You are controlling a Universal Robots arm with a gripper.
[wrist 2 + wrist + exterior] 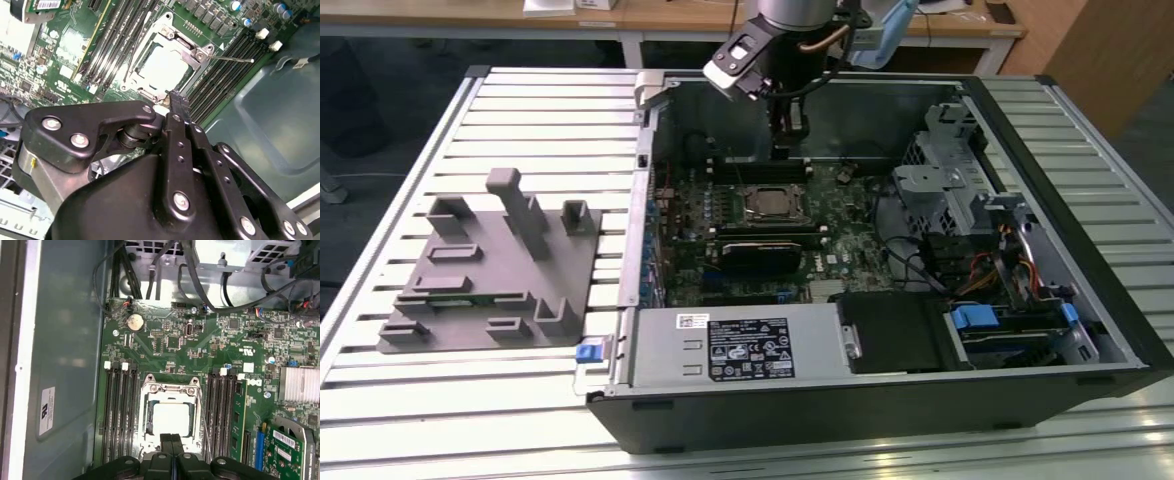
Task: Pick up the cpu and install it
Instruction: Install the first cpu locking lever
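The claw (172, 440) is seen clenched, its two black fingers pressed flat together with nothing between them; this is plainest in the first wrist view, where the tips meet in one seam. In the second wrist view the claw (176, 97) shows the same closed tips.

The cpu (173, 419) is found directly below and just ahead of the tips, lying flat in the socket (171, 388) on the motherboard (200, 345). Its pale silvery top is framed on all sides by the socket's metal rim, so it is judged to be already seated rather than waiting to be picked up. In the second wrist view the cpu (165, 65) lies just beyond the fingertips, near but apart from them; whether any contact is made cannot be told. Being square, the chip offers no long axis; its edges run parallel to the memory slots (120, 410) that flank the socket on both sides.

In the exterior view the claw (787, 140) hangs over the open computer case (1067, 260), above the socket (770, 200). The case holds the motherboard, a power supply (734, 345) and drive bays (961, 190). Outside the case, well away from the claw, a grey fixture (494, 270) rests on the slatted table (400, 150).
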